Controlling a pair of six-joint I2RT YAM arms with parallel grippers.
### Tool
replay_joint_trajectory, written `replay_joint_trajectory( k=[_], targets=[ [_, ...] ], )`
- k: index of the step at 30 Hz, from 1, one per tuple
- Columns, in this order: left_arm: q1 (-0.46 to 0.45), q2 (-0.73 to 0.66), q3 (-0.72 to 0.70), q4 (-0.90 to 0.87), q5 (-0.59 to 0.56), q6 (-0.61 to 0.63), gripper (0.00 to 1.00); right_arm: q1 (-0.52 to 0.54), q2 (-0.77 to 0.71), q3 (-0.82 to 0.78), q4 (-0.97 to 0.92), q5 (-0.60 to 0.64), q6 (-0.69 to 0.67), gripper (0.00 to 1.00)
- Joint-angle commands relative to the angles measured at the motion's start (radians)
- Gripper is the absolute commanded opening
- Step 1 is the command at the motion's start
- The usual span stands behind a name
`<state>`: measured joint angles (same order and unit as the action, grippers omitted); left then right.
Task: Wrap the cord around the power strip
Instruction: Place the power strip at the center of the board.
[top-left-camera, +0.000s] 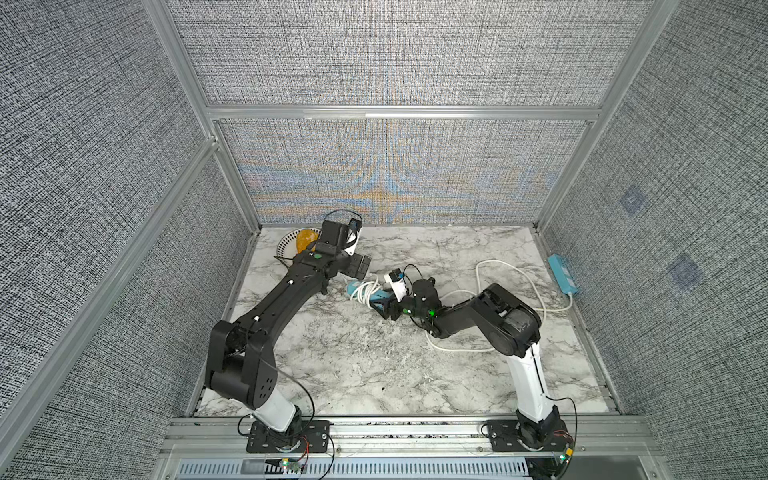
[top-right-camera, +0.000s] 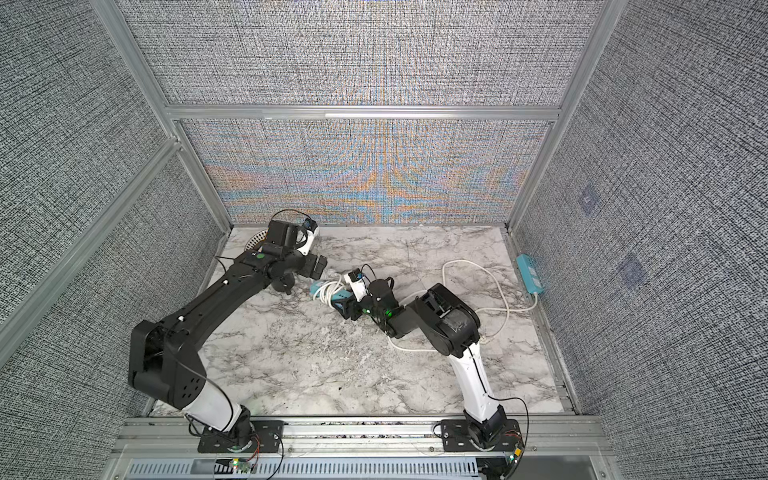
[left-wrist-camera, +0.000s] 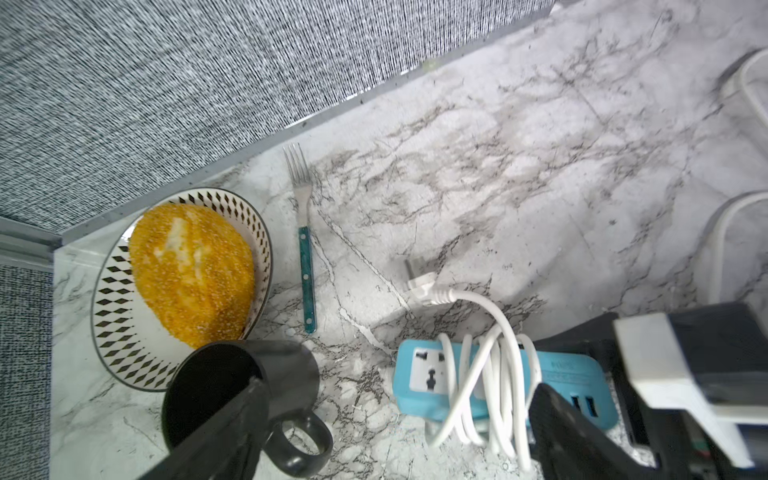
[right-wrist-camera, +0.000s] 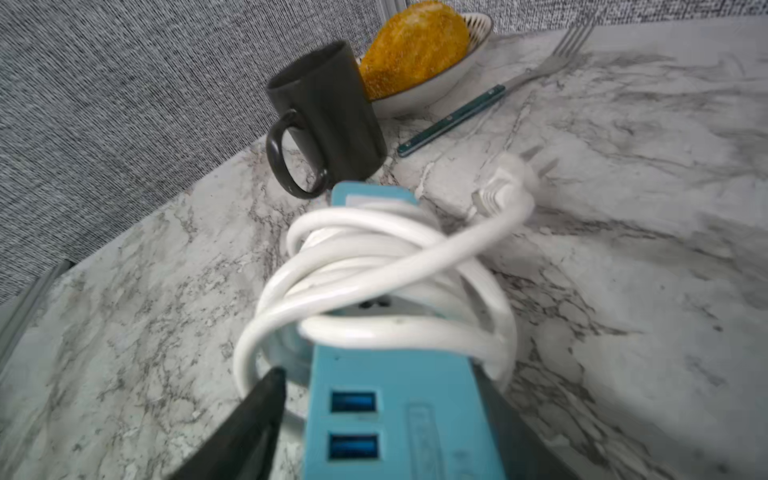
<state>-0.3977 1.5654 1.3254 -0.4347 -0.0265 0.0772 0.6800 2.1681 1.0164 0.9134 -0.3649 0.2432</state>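
Two power strips (left-wrist-camera: 419, 382), two cords (top-left-camera: 498, 266); one mug (right-wrist-camera: 332, 112), bowl (left-wrist-camera: 120, 332), fork (left-wrist-camera: 307, 266), bun (left-wrist-camera: 191, 270).

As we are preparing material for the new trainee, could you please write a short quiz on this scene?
1. True or false: the cord is coiled around the strip.
2. What lies between the bowl and the plug? A) knife B) fork C) spoon
3. Fill in: the mug is ____ in colour.
Key: 1 true; 2 B; 3 black.
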Motion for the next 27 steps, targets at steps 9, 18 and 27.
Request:
replay_joint_trajectory(
  k=[9,18,27],
  targets=[
    [-0.003,-0.207,-0.101,0.091,0.048,-0.003,1.00,0.073,-0.161,0.088,-0.435,0.456,-0.190,0.98],
    [-0.006,-0.254,-0.110,0.083,0.098,-0.040,0.99,0.105,-0.274,-0.040,-0.519,0.503,-0.193,0.98],
    [-0.053,-0.312,-0.166,0.154,0.128,-0.018,1.00,0.109,-0.547,-0.207,-0.460,0.566,-0.215,0.98]
  ],
)
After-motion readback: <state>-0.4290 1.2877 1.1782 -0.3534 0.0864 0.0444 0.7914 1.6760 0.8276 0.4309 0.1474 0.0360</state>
